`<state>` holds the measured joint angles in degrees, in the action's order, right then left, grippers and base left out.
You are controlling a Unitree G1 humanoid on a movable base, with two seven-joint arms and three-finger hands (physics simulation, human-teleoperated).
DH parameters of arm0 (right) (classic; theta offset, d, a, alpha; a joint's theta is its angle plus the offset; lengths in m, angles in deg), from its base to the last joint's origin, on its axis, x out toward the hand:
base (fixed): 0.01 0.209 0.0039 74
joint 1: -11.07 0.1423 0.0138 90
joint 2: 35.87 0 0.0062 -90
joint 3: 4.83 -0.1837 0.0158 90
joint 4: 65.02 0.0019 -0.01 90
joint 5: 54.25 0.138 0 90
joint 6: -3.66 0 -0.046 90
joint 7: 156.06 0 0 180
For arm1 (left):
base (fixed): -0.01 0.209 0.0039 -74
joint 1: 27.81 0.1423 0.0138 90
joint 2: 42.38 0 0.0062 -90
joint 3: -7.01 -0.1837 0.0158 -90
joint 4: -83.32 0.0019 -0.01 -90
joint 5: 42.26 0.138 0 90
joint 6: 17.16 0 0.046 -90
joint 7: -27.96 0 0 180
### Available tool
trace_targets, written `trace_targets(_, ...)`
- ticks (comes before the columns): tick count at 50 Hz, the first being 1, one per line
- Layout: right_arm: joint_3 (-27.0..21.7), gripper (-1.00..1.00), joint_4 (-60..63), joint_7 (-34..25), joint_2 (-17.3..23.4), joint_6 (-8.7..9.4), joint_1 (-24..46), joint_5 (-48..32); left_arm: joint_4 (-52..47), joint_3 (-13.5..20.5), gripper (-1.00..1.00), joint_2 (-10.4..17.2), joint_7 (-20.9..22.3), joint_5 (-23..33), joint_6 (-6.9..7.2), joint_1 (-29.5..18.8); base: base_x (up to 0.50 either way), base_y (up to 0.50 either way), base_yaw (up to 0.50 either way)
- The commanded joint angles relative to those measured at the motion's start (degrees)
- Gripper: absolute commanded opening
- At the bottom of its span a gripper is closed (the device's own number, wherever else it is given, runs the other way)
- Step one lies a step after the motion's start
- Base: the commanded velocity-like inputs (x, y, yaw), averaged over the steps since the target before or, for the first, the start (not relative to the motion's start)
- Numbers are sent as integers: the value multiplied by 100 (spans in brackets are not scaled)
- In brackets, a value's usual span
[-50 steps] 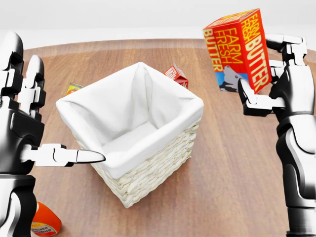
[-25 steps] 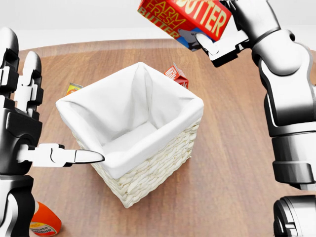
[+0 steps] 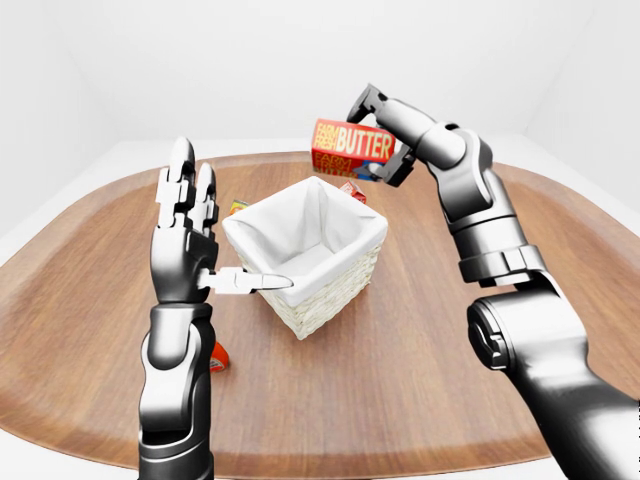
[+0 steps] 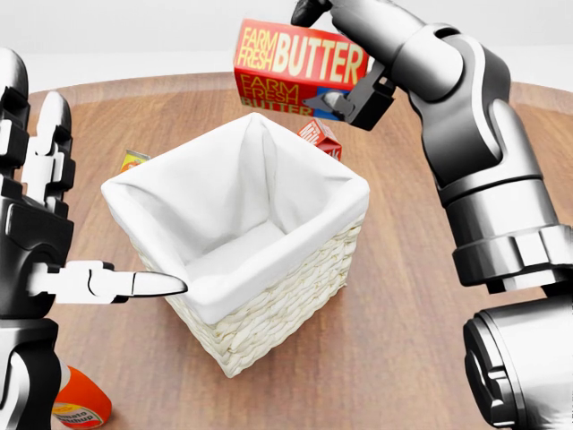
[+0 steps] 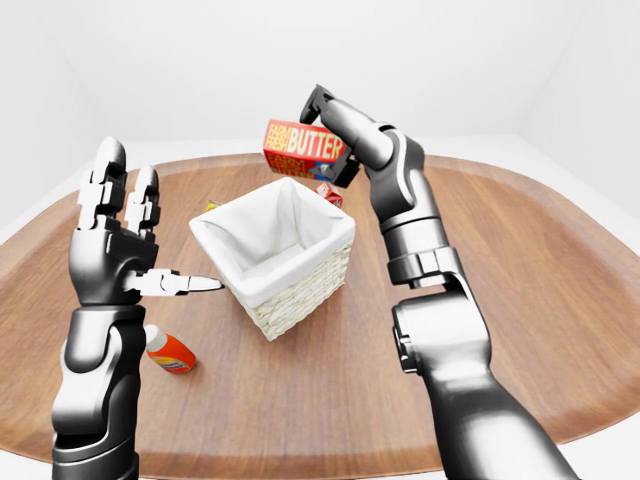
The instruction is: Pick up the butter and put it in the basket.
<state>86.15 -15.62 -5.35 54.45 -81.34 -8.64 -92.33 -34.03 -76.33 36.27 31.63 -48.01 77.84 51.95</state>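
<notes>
a: what is left of the basket [image 4: 269, 296]?
b: the left hand [image 4: 45, 233], fingers spread, holding nothing.
a: and the butter [image 4: 300, 67]?
b: in the air above the basket's top rim, lying level, gripped by the right hand [image 4: 345, 58], fingers closed round it.

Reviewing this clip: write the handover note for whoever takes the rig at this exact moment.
Right hand: shut on the red and orange Farm Fresh butter box, held lying sideways in the air above the top rim of the white-lined wicker basket.
Left hand: open, empty, raised left of the basket.
Done: butter picked up and carried to the basket.
Left: bring it over the opening, lower, release.
Clutter: small red carton beyond the basket, orange bottle at bottom left.
</notes>
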Motion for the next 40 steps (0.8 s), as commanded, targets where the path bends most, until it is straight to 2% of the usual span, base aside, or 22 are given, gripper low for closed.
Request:
trace_targets(1, 4, -100, -313, -33, -288, 0, 247, -522, 20, 3, 100, -8, -6, -18, 0, 26, 0, 0, 0)
trace_targets(7, 74, -100, -584, 61, -416, -30, 321, -860, 21, -20, 100, -21, -9, -13, 0, 51, 0, 0, 0)
trace_targets(9, 175, -100, -770, 161, -415, -380, 392, -1085, 23, -14, 100, -22, -12, -18, 0, 51, 0, 0, 0)
trace_targets(10, 175, -100, -854, 194, -432, -484, 433, -1163, 26, -13, 100, -23, -11, -21, 0, 54, 0, 0, 0)
trace_targets(14, 169, -100, -1082, 293, -550, -724, 573, -1371, 38, -7, 100, -23, -11, -28, 0, 66, 0, 0, 0)
trace_targets(16, 226, -100, -1209, 355, -551, -954, 648, -1523, 32, -9, 100, -26, -13, -32, 0, 74, 0, 0, 0)
trace_targets(17, 241, -100, -1299, 395, -562, -1000, 702, -1587, 29, -10, 100, -28, -13, -36, 0, 77, 0, 0, 0)
trace_targets(29, 409, -100, -2062, 551, -591, -1000, 1272, -2335, -7, -2, 100, -27, -26, -71, 0, 108, 0, 0, 0)
trace_targets(40, 500, -100, -2045, 582, -731, -1000, 1200, -3059, -5, -1, 100, -38, -23, -75, 0, 154, 0, 0, 0)
